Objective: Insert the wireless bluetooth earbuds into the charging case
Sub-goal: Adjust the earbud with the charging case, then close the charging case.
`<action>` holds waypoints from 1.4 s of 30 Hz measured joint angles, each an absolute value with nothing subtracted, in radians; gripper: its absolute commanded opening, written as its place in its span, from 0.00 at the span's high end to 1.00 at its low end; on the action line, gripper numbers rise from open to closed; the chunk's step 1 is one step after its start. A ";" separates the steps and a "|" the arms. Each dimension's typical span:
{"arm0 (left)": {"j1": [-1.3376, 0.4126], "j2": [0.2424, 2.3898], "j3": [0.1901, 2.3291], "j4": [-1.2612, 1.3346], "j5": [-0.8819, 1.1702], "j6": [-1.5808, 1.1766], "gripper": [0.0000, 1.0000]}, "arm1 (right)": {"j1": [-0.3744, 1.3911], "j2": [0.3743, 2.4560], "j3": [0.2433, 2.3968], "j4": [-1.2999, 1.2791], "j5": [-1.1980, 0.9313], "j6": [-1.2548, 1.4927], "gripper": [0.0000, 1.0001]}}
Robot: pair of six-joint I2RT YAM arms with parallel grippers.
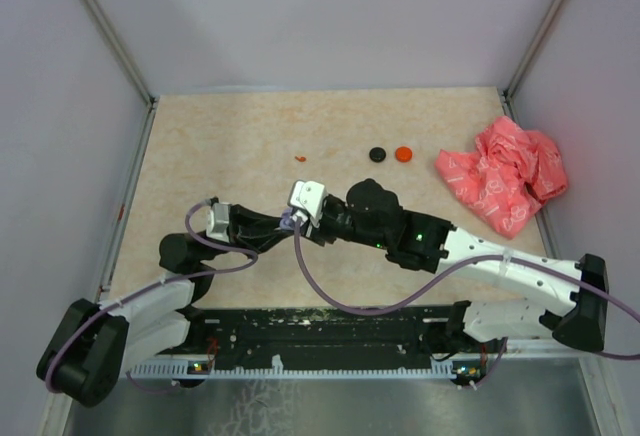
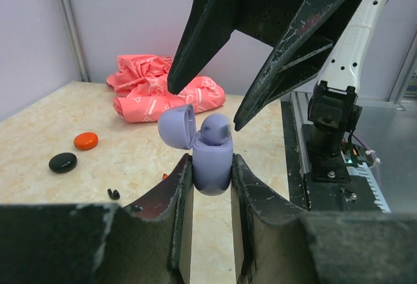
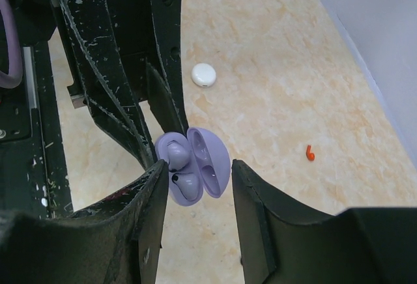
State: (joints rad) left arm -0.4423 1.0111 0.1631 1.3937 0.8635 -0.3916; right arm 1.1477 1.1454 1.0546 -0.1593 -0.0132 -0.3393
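My left gripper (image 2: pixel 212 168) is shut on a lilac charging case (image 2: pixel 212 161) and holds it upright above the table, lid (image 2: pixel 177 126) open. A lilac earbud (image 2: pixel 215 129) sticks up out of the case. In the right wrist view the case (image 3: pixel 207 164) shows two lilac earbuds (image 3: pixel 174 153) seated side by side. My right gripper (image 3: pixel 197 165) is open, its fingers (image 3: pixel 154 189) straddling the case; its left finger is close to the case. In the top view both grippers meet at the case (image 1: pixel 288 223). A tiny red earbud (image 3: pixel 310 153) and a tiny black bit (image 2: pixel 113 194) lie on the table.
A black disc (image 1: pixel 377 154) and a red disc (image 1: pixel 403 154) lie at the back middle. A white disc (image 3: pixel 203 75) lies near the left arm. A crumpled pink-red bag (image 1: pixel 502 176) fills the back right. The tiny red earbud also shows in the top view (image 1: pixel 300 158).
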 measured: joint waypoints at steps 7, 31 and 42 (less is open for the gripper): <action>-0.442 1.015 0.164 1.407 0.873 -0.400 1.00 | 1.148 1.153 1.055 -0.157 -0.028 -0.339 0.56; -0.442 0.985 0.164 1.403 0.939 -0.363 1.00 | 0.887 1.196 1.180 -0.279 -0.467 -0.081 0.29; -0.442 0.975 0.164 1.404 0.951 -0.362 1.00 | 0.847 1.334 1.180 -0.276 -0.731 0.044 0.30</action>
State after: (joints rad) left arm -0.4423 0.9752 0.1642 1.4036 0.9508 -0.3618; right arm 0.8467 1.3338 1.1805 -0.2764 -0.7315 0.0437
